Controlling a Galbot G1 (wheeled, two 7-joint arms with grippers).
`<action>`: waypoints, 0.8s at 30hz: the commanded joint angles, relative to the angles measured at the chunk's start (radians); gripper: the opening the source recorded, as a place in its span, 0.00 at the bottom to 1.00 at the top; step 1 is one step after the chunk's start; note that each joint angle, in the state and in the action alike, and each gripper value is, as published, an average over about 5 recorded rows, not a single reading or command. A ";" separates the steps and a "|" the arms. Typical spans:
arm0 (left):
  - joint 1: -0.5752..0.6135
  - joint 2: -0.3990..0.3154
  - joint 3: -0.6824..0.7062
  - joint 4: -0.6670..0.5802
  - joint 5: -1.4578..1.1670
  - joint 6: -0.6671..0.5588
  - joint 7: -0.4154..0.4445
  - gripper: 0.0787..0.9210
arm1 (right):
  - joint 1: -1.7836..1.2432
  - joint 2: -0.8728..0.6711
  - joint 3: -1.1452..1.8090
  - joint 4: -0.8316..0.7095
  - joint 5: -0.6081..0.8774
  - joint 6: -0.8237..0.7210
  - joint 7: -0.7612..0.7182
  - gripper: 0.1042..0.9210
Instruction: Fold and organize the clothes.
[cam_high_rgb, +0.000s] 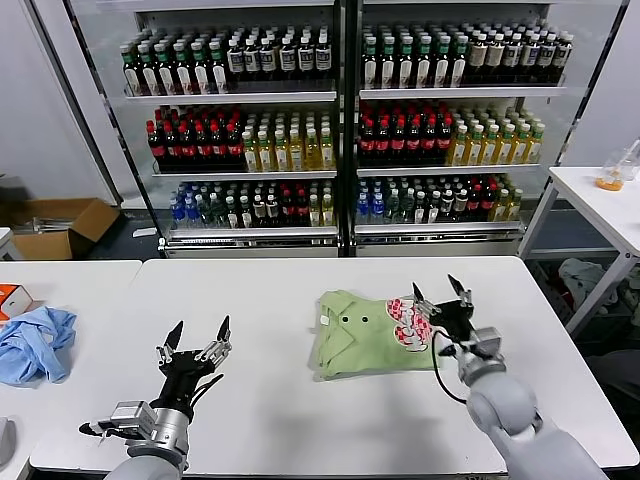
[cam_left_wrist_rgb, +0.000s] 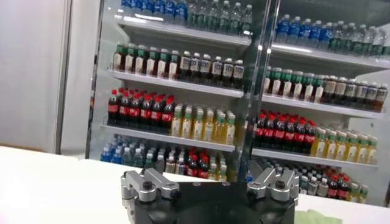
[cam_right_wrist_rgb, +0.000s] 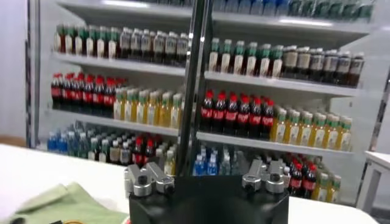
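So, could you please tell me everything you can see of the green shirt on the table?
The green shirt is light green, of soft cotton-like cloth, folded into a rough rectangle lying flat on the white table, right of centre. Its collar and a few small dark buttons show toward its left end, and a red-and-white print lies at its right end. The right gripper, fingers open, hovers at that printed end; it does not touch the cloth. Nothing touches the shirt.
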 joint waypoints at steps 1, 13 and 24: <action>0.040 -0.003 0.006 -0.036 0.056 -0.008 0.000 0.88 | -0.370 -0.047 0.277 0.282 0.069 0.081 -0.029 0.85; 0.052 -0.002 0.017 -0.043 0.086 -0.009 -0.001 0.88 | -0.516 -0.053 0.404 0.320 0.126 0.075 -0.078 0.88; 0.056 -0.010 0.034 -0.045 0.102 0.000 0.002 0.88 | -0.558 -0.036 0.430 0.358 0.087 0.081 -0.053 0.88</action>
